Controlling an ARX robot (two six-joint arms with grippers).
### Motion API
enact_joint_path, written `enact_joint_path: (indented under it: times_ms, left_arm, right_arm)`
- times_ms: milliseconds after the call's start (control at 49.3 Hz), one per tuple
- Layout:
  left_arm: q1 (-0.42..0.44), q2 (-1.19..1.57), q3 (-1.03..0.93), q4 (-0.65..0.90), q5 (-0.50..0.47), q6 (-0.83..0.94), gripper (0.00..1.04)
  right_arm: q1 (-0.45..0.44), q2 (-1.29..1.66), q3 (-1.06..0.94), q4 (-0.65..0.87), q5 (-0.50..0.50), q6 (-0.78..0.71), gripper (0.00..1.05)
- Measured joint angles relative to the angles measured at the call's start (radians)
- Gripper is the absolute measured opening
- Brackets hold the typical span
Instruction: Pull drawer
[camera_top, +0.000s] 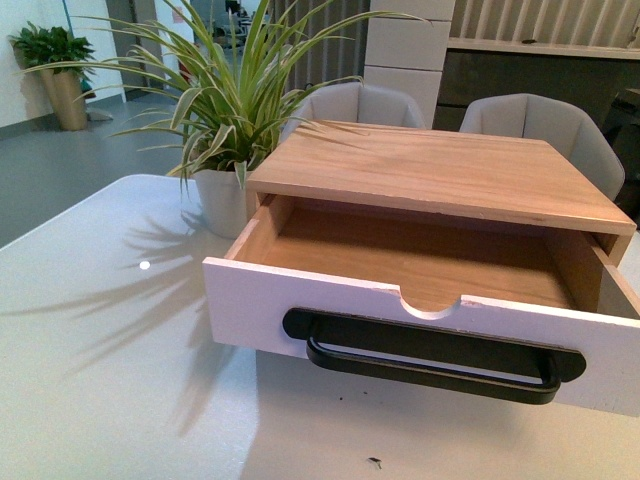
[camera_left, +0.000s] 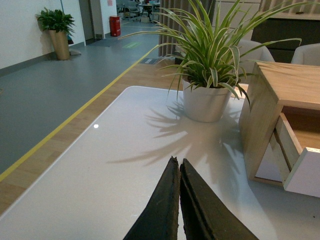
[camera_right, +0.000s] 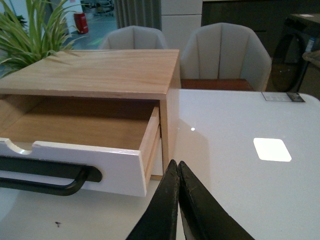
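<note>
Already the drawer (camera_top: 430, 300) stands well out of its wooden cabinet (camera_top: 440, 170) on the white bench (camera_top: 100, 380), light wood floor bare. Front faces the robot; long axis and black bar handle (camera_top: 435, 365) run left-right. A potted plant (camera_top: 225, 110) sits at the cabinet's far left. Left pincer (camera_left: 179, 162) pinched shut, holding nothing, over bare bench left of the drawer. Right pincer (camera_right: 177, 164) likewise shut and empty, just off the drawer's right end, seemingly the nearer. Judgement: pull essentially done
</note>
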Motion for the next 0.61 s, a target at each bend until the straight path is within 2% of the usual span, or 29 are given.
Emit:
enact_joint_path:
  times_ms: [609]
  left_arm:
    - [0.0, -0.178, -0.061, -0.103, 0.0, 0.001, 0.03]
  right_arm:
    - [0.003, -0.074, -0.06, 0.009, 0.002, -0.001, 0.02]
